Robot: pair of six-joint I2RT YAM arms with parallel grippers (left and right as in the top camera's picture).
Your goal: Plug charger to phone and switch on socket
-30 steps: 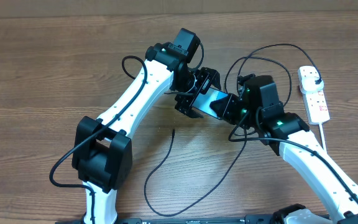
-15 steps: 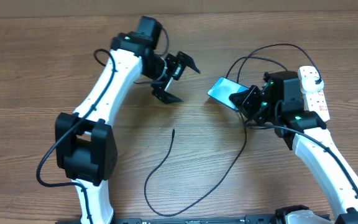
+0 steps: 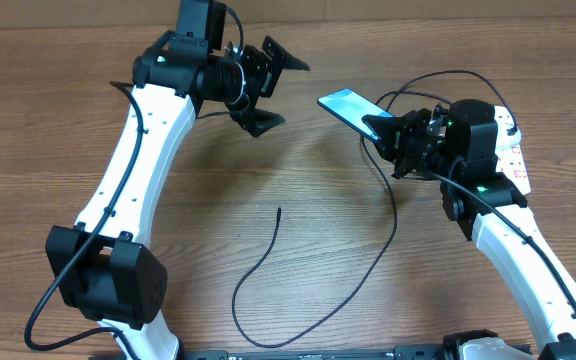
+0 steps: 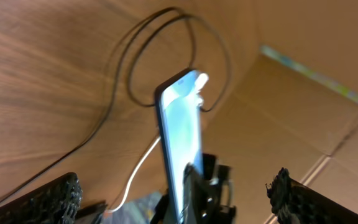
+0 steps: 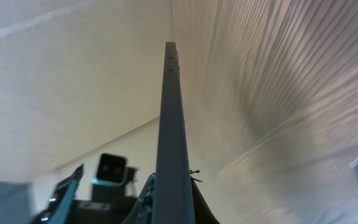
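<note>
Over the table's right half: the right gripper (image 3: 384, 128) clamps the phone (image 3: 346, 104) by its near end and holds it clear of the table (image 3: 58, 140), with the screen lit and the free end pointing at the other arm.
Change in the phone: a second ago it sits lower, at mid-table, already held by the right gripper alone. Now it is raised and still carried by the right arm alone.
Left gripper (image 3: 288, 92): spread wide and empty, it has drawn back toward the table's far edge, well apart from the phone. Its own camera shows both fingers (image 4: 45, 200) far apart, with the phone (image 4: 182, 124) beyond them.
Charger (image 3: 235, 303): it lies where it lay. Its connector tip (image 3: 279, 211) is loose on the table between the arms, touching neither gripper.
Socket (image 3: 514, 165): it is partly hidden behind the right arm, and its switch position cannot be read.
Meaning for the task: the handover looks finished, which frees the left gripper to fetch the connector tip. Plugging in and switching on both remain.
Right wrist view: only the phone's thin edge (image 5: 171, 137) shows, and no port is discernible.
</note>
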